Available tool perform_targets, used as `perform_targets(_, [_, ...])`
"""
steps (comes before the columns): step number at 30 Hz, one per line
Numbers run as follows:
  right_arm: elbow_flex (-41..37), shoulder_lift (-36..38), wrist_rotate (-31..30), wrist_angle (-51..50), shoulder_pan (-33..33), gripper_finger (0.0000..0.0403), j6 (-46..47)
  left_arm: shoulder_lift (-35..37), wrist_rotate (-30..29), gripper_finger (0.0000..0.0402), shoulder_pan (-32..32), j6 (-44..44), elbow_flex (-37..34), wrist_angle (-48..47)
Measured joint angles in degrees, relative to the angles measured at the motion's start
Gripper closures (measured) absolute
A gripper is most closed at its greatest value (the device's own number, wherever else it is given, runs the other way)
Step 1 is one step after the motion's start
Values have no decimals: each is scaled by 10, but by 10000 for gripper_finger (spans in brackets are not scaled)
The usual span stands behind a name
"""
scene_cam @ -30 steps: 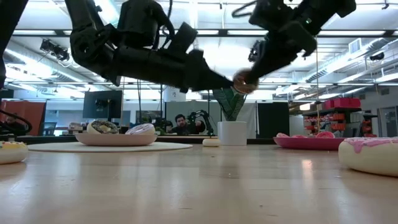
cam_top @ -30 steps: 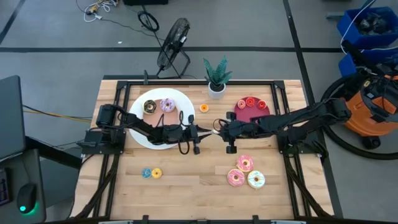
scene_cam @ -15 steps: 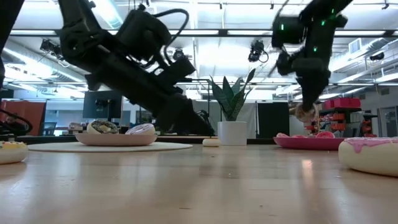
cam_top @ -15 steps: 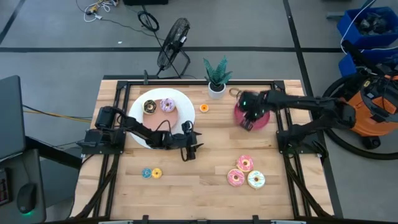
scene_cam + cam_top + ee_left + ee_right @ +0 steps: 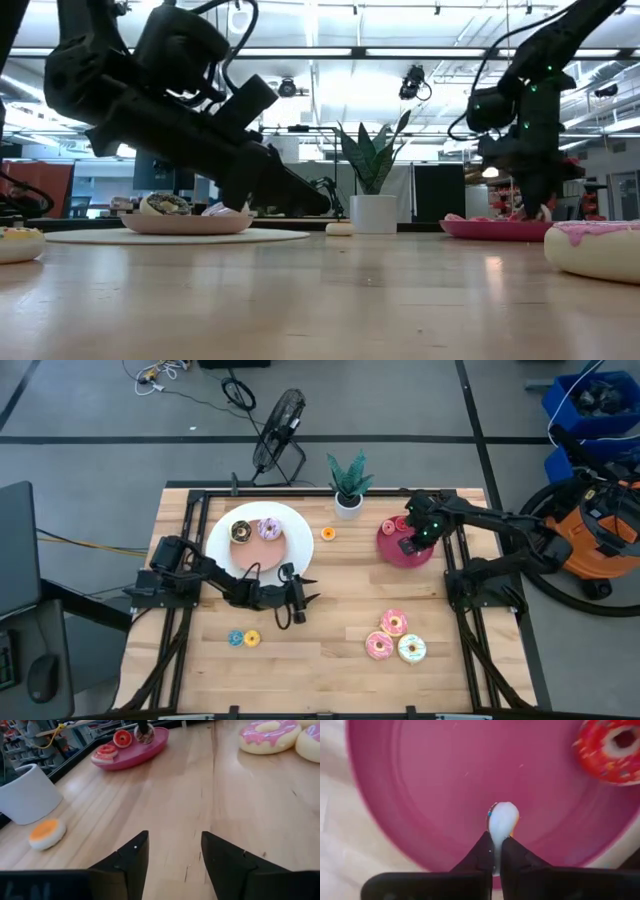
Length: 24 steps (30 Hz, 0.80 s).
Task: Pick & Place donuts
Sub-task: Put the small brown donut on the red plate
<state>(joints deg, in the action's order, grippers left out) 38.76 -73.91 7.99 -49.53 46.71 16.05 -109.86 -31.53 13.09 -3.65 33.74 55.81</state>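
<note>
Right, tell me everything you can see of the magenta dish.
The magenta dish is a shallow, round, glossy piece, plastic by its look, flat on the wooden table near the white plant pot. Red donuts lie at its rim. The right hand, shut on a small white donut, hangs over its middle.

Your donuts, placed by the white plate: two on it (chocolate, purple); three frosted ones lie together well away from it, toward the right arm's side.
</note>
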Motion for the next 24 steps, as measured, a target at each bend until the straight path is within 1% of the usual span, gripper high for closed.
perform_targets(5, [-5,0,-35,17,26,391,-1,0,0,220,11,0,0,0])
perform_targets(9, [-5,0,-38,30,48,391,-9,0,0,220,17,0,0,0])
perform_targets(13, [-5,0,-56,46,67,390,-14,0,0,220,19,0,0,0])
perform_targets(17, [-5,0,-55,54,84,390,-15,0,0,220,19,0,0,0])
perform_targets(24, [-5,0,-54,54,86,387,-16,0,0,220,19,0,0,0])
